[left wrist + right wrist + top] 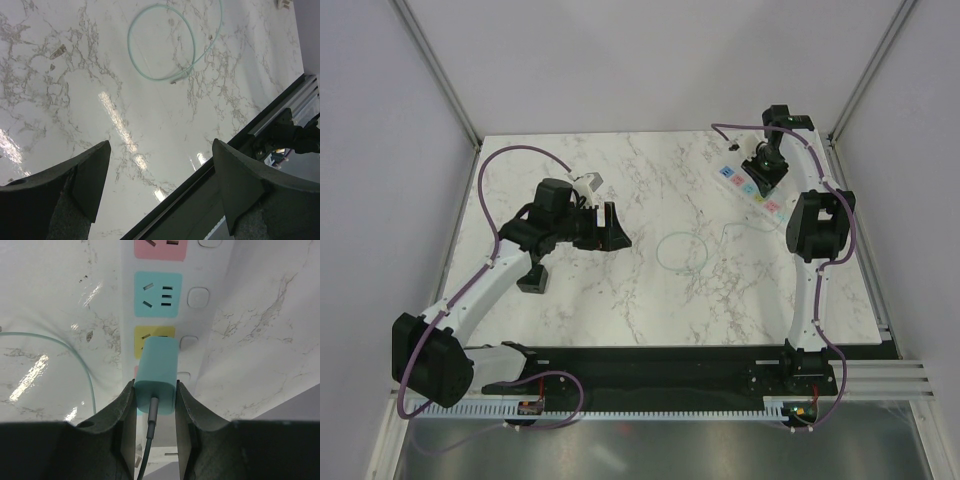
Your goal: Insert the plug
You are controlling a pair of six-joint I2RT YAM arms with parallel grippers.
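Insertion looks unfinished: the right hand (156,388) is closed on the teal plug (157,367), poised at the yellow socket (153,333) of the power strip (210,320), prongs perhaps not yet seated. The left hand (161,145) gapes empty.

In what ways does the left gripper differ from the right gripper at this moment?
The left gripper stands wide open and empty; the right gripper is closed on the pale teal plug. The left gripper hangs over the marble table; the right gripper is over the white power strip, with the plug at its yellow socket. Both have two dark fingers.
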